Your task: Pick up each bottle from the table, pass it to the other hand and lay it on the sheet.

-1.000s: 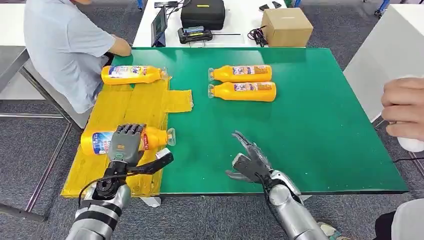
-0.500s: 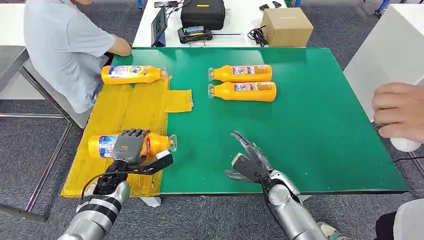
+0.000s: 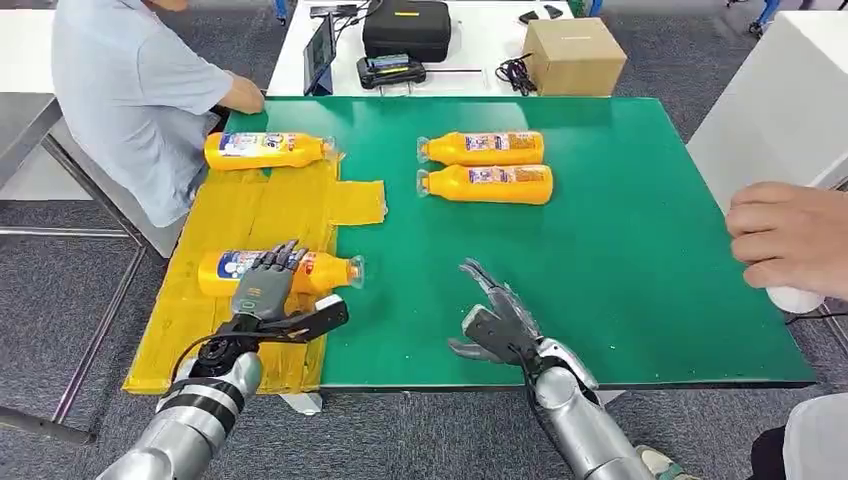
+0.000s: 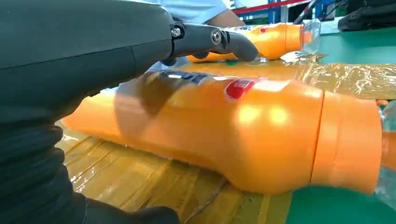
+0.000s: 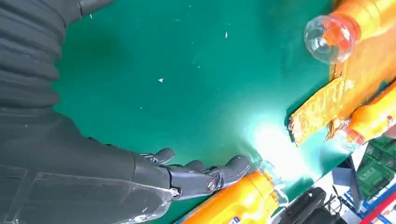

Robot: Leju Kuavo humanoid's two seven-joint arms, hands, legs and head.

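Bottle [image 3: 275,272] moved to the right on crinkly yellow sheet [image 3: 240,215], left robot hand [image 3: 268,285] fingers spread, right robot hand [image 3: 495,320] splayed

Silver ribbed arms, dark-fingered hands [image 3: 268,290]

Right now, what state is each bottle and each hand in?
Near bottle: lying on the yellow sheet, left hand over it.
Far sheet bottle: lying at the sheet's far edge.
Two bottles: lying side by side on the green table.
Right hand: open, empty.
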